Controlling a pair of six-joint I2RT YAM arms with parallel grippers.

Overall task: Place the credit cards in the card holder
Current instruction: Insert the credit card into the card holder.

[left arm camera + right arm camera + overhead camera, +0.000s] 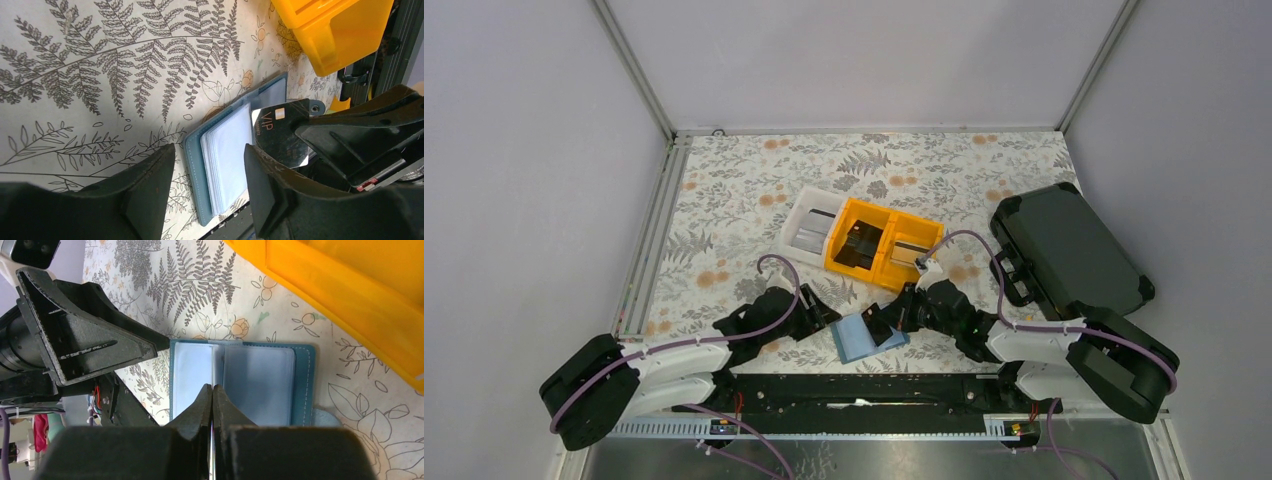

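Lab test booth, plain grey walls (514, 150), aluminium corner posts (636, 70), fern-print table cover (724, 190), black mounting rail (854, 390)

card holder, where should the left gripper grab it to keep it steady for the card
Probably the card holder by its bare teal border nearest the left gripper, coming in low from the left. It lies open and flat, pockets up, and the right gripper holding a credit card crowds the other half.
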